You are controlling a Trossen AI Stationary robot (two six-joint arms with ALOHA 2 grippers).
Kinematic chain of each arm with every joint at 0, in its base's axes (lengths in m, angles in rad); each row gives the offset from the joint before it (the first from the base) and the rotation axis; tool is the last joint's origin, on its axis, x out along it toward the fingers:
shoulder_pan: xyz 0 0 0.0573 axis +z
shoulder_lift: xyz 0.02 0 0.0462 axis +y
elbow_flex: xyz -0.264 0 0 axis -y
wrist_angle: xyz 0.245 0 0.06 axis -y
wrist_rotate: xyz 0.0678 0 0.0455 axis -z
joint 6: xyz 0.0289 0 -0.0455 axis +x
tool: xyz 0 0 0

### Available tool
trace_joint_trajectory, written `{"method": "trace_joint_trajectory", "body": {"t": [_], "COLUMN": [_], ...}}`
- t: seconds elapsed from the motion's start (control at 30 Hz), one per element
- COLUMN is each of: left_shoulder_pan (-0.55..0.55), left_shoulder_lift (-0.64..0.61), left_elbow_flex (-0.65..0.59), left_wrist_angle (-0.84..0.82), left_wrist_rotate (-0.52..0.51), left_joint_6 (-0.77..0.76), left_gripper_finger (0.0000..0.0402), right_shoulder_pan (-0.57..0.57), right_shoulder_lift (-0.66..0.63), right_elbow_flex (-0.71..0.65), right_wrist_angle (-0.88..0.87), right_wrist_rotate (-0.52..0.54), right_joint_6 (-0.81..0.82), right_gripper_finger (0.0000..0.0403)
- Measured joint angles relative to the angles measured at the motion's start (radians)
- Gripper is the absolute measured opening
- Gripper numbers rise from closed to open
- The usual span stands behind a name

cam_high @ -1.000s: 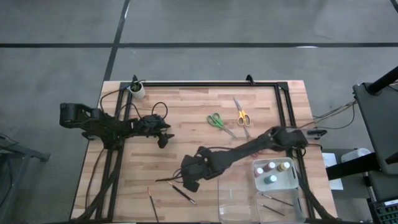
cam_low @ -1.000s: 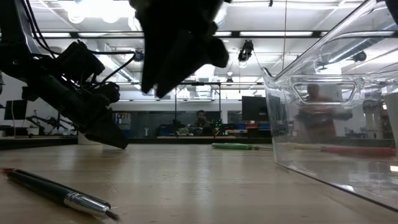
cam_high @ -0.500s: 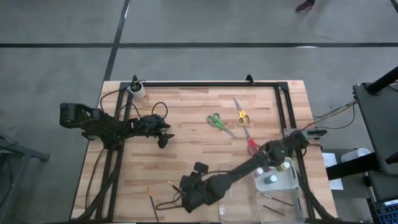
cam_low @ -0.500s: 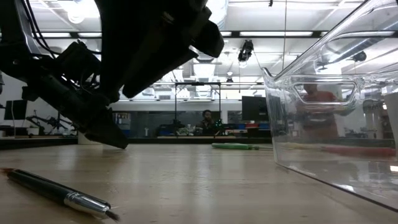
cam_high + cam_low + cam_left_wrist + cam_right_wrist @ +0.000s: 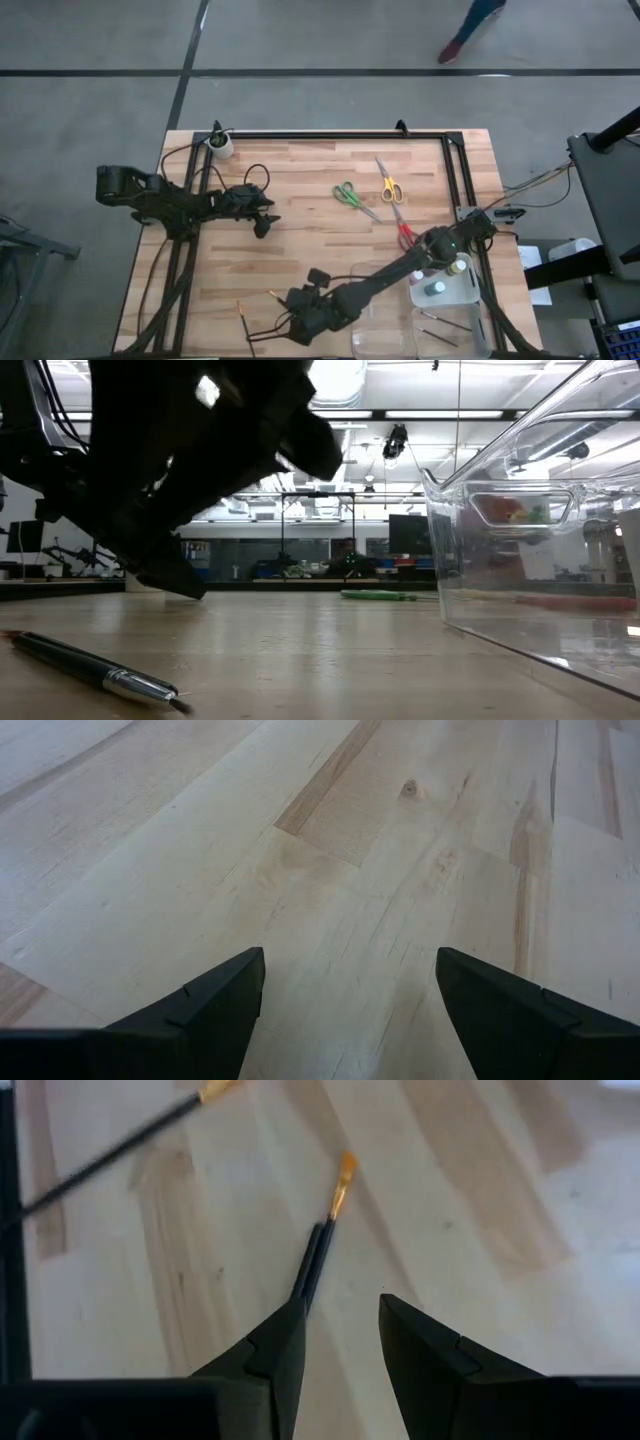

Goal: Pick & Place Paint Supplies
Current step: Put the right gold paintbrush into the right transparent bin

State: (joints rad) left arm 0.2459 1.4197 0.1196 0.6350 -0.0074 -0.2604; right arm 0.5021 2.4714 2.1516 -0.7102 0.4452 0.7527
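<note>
Thin black orange-tipped brush (image 5: 322, 1240) is lying on the pale wooden surface (image 5: 320, 240) beside narrowly parted right fingers (image 5: 340, 1342); small capped paint bottles (image 5: 438, 278) are sitting in the clear plastic tray (image 5: 470, 300); left fingers (image 5: 350, 1010) are gaping wide.

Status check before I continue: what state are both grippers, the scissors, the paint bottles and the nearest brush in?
left gripper: open, empty, over bare wood.
right gripper: open, low, gripping nothing.
brush: flat on the table, beside one right finger.
green scissors: flat on the table.
yellow scissors: flat on the table.
red scissors: on the table, partly hidden.
paint bottles: upright in the tray.
</note>
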Motion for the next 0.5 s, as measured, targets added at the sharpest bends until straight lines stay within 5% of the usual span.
{"method": "trace_joint_trajectory", "body": {"t": [0.5], "left_shoulder_pan": [0.0], "left_shoulder_lift": [0.0], "left_elbow_flex": [0.0], "left_wrist_angle": [0.0], "left_wrist_rotate": [0.0], "left_joint_6": [0.0], "left_gripper_finger": [0.0304], "right_shoulder_pan": [0.0], "right_shoulder_lift": [0.0], "right_elbow_flex": [-0.136], "right_wrist_angle": [0.23], "right_wrist_rotate": [-0.084], "right_joint_6": [-0.025], "right_gripper_finger": [0.0123]}}
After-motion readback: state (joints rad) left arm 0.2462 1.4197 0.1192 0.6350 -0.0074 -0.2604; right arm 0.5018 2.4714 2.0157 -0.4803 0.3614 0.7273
